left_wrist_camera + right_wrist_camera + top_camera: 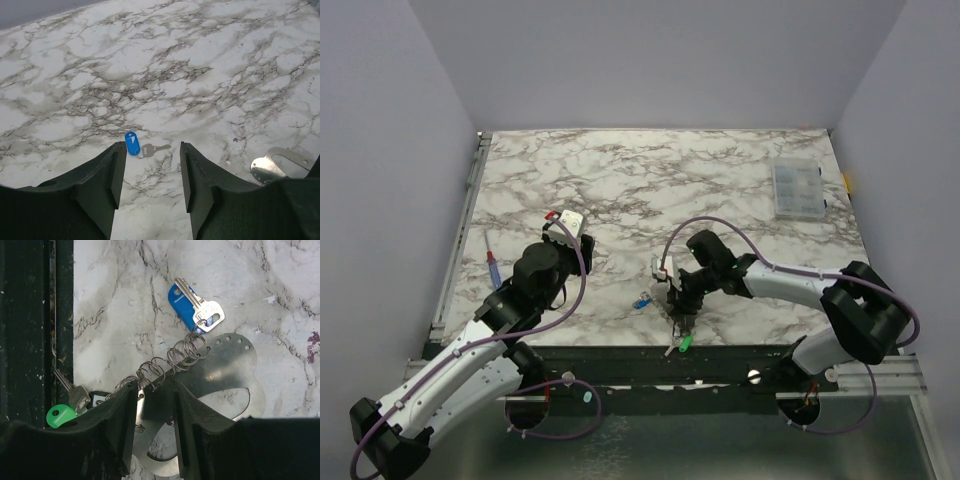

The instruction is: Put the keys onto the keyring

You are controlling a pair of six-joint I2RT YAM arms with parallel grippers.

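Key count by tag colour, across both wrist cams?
blue keys: 2, one per wrist view
green key: 1
black key: 1, mostly hidden, so less certain
Total: 4

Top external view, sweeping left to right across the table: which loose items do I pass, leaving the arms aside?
screwdriver → blue key → green key → clear compartment box

The keyring (227, 362) is shiny metal, keys (181, 305) plastic-tagged (glossy).
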